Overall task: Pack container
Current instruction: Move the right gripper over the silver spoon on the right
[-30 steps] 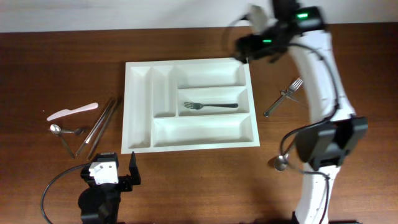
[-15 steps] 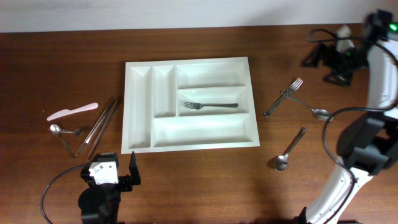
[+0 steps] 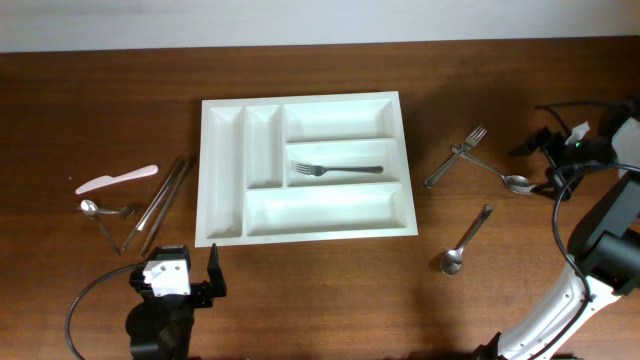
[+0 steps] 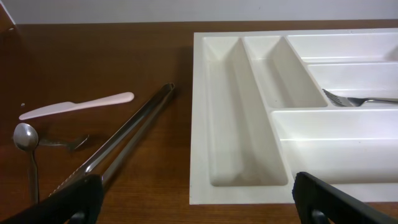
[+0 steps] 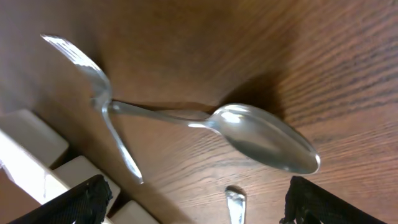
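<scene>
Overhead: 1 fork point(image 3: 340, 170) in container point(image 3: 223, 185)

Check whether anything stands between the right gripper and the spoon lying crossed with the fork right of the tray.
Nothing visible does. The open right gripper looks straight at the spoon, its bowl uncovered. Its handle crosses the fork, which lies toward the container.
</scene>
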Action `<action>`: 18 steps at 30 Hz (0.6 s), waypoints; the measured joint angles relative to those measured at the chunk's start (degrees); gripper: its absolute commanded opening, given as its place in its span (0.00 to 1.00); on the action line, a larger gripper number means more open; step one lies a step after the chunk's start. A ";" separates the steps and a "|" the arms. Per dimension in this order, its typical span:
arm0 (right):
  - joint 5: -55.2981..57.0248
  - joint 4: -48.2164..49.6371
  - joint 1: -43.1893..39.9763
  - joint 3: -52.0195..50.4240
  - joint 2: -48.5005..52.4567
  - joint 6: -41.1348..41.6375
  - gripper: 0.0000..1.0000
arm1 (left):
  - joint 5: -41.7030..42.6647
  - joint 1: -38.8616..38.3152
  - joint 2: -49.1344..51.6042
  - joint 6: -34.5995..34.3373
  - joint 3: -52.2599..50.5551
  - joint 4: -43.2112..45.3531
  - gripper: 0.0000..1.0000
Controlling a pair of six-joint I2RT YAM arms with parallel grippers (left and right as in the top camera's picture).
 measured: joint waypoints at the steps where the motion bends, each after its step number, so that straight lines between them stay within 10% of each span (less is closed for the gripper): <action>1: 0.00 0.52 -0.09 -0.72 0.00 0.04 0.93 | 0.00 0.00 0.00 0.00 0.00 0.00 0.99; 18: -0.07 3.28 -2.29 -1.86 0.00 -0.87 0.93 | -0.02 0.00 0.00 0.00 0.00 0.00 0.99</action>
